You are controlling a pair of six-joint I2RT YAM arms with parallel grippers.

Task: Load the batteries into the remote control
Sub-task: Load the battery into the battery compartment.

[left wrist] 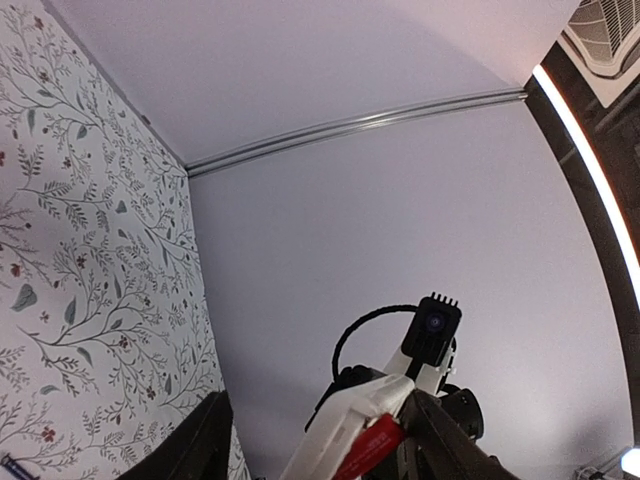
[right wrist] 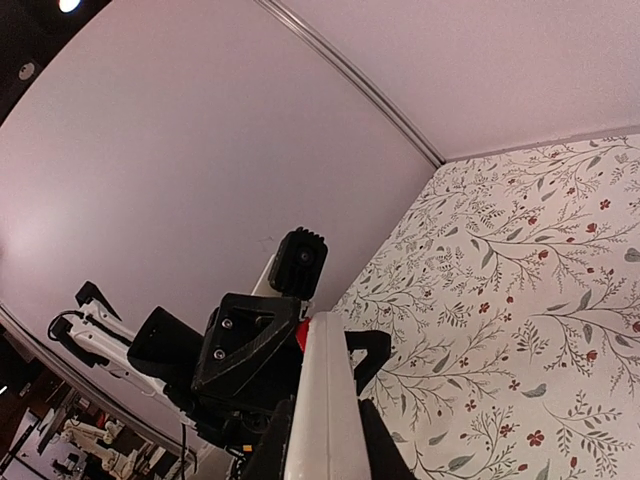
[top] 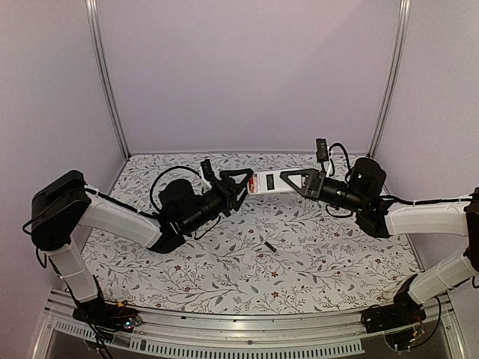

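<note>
The remote control (top: 271,182), a white bar with a red patch near its left end, hangs level above the back of the table. My right gripper (top: 298,182) is shut on its right end. In the right wrist view the white body (right wrist: 325,350) runs up between my right gripper's (right wrist: 325,405) dark fingers. My left gripper (top: 242,185) is open around the left end. In the left wrist view the remote's white and red end (left wrist: 365,430) lies between the spread jaws of my left gripper (left wrist: 320,410), close to the right finger (left wrist: 455,440). I cannot pick out the batteries for certain.
A short dark piece (top: 270,246) and a small pale piece (top: 249,256) lie on the floral table cover (top: 224,284) in front of the grippers; both are too small to identify. Plain walls with metal corner rails (top: 106,82) enclose the table.
</note>
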